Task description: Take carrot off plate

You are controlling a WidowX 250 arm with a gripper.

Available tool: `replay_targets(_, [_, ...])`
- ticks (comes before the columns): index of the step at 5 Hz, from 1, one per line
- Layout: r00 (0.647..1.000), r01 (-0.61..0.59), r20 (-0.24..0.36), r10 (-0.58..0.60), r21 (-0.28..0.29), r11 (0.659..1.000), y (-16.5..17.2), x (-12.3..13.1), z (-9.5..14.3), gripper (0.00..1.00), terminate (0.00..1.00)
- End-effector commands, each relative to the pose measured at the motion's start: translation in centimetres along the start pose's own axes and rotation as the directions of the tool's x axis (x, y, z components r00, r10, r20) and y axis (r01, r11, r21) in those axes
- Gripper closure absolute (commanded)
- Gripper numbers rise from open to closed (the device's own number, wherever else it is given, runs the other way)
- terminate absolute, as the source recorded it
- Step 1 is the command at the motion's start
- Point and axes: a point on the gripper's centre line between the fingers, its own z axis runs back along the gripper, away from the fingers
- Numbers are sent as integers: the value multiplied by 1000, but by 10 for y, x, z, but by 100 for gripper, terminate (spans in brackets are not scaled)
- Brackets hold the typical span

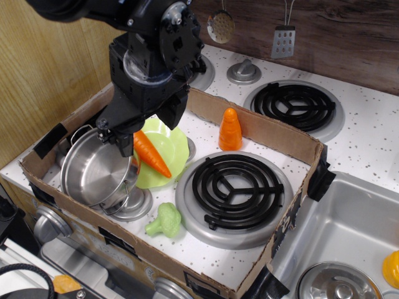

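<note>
The black gripper (128,138) hung over the left side of the green plate (171,149). Its fingers were open over the top end of the carrot (151,154). The carrot slanted down over the plate, with its pointy tip near the plate's front edge. I could not tell if the tip touched the plate. A shiny pot (96,171) sat just left of the plate. A little green broccoli (165,220) lay in front of the plate. A short orange cone (230,129) stood to the plate's right.
</note>
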Motion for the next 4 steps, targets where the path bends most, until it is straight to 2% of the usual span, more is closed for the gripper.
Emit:
replay_targets(1, [1000, 0, 0, 0, 0, 1000, 0, 0, 0, 0, 0])
replay_targets(2, [997, 46, 67, -47, 13, 999, -16, 3, 17, 0, 0])
replay_targets(3, [991, 73, 106, -80, 69, 995, -25, 15, 35, 0, 0])
replay_targets(4, [989, 100, 100, -106, 56, 993, -36, 38, 33, 0, 0])
